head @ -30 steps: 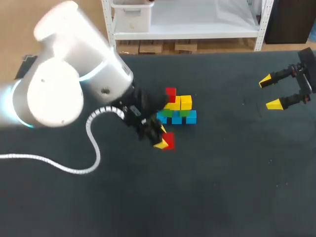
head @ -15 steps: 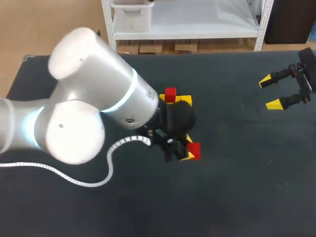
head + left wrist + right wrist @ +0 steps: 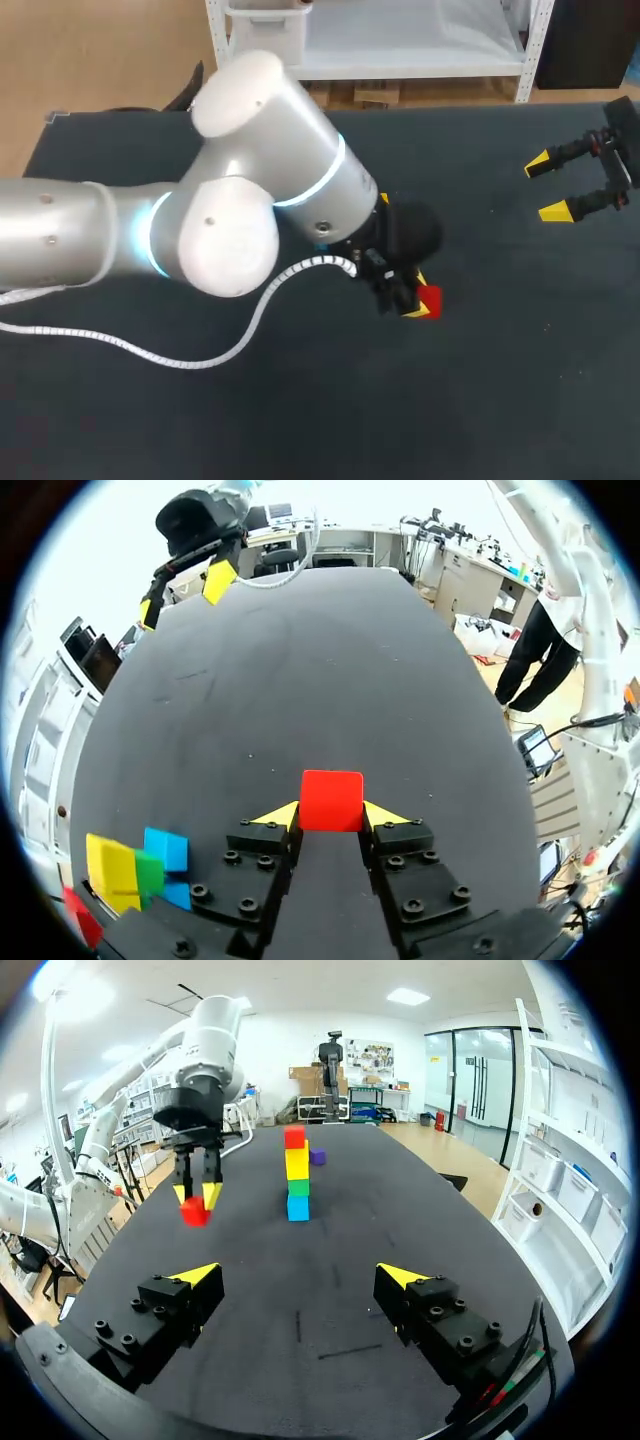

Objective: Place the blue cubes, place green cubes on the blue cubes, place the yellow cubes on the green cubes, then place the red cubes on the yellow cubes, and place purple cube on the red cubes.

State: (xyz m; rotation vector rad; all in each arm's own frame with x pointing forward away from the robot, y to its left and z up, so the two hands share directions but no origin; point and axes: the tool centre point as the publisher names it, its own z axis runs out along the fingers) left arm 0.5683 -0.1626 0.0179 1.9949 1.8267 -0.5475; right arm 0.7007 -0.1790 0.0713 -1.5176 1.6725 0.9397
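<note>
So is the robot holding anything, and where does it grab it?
The left tool holds a red cube, pinching two opposite sides. The right tool is open, holding nothing.

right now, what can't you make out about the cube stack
- Right wrist view: the stack shows as one column, so the number of cubes per layer is hidden. The purple cube behind it is too small to tell whether they touch.
- Head view: the left arm covers nearly the whole stack.
- Left wrist view: the black rim cuts off the stack's red top cube.
</note>
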